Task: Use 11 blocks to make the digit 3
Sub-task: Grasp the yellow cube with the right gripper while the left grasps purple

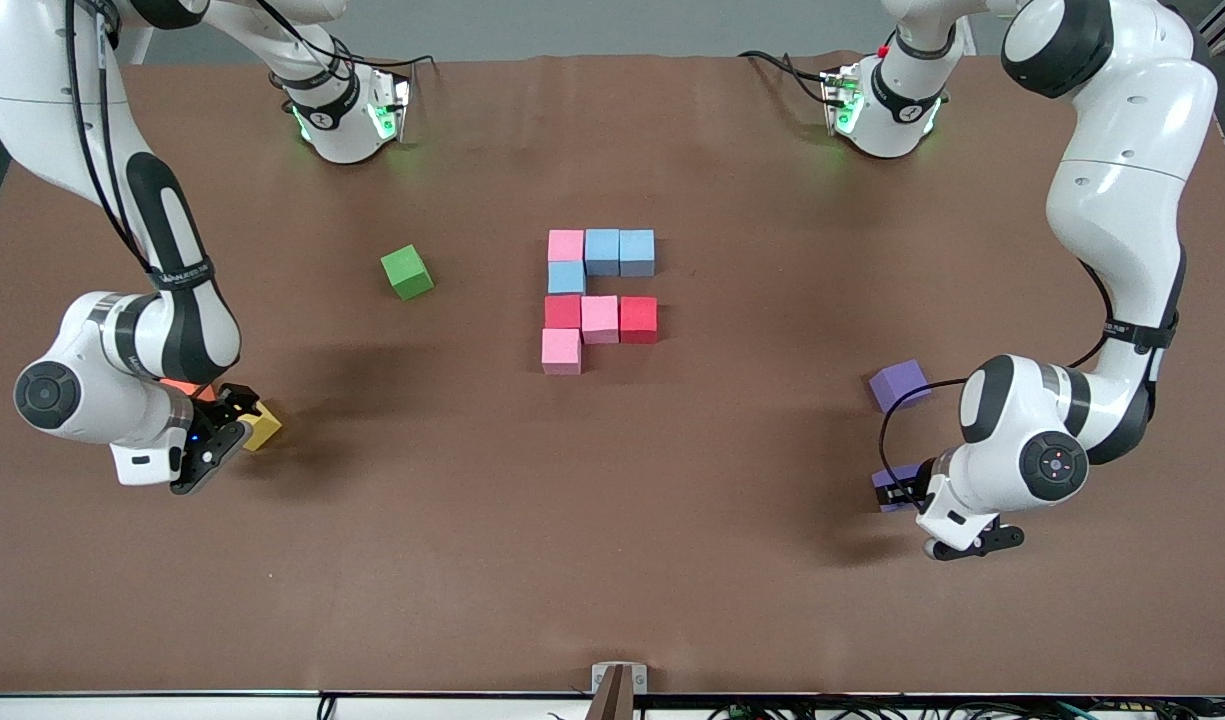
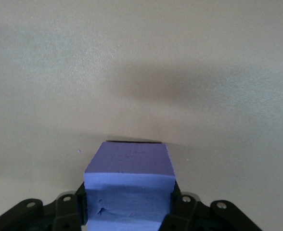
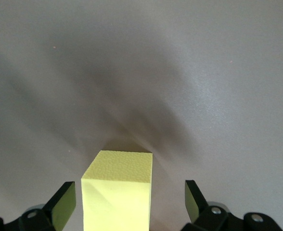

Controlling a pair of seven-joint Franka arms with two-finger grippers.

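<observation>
Eight small matte foam cubes (image 1: 600,297) form the unfinished digit mid-bench (bottom bar missing), while the left gripper (image 2: 129,211) clamps a purple foam cube (image 2: 130,185) at four o'clock and the right gripper (image 3: 130,202) straddles, wide, a yellow foam cube (image 3: 118,190) at eight o'clock.

Even, bright overhead light fills the front view; the brown worktop (image 1: 612,520) is matte and shows no glare. Soft, blurred shadows spread beside both arms and the cluster of cubes. Green indicator lights glow on the worktop around the arm bases. In both wrist views the worktop looks washed out and greyish, with a diffuse dark shadow across it. The purple cube (image 2: 128,185) and yellow cube (image 3: 116,190) are sharp, brightly lit.
</observation>
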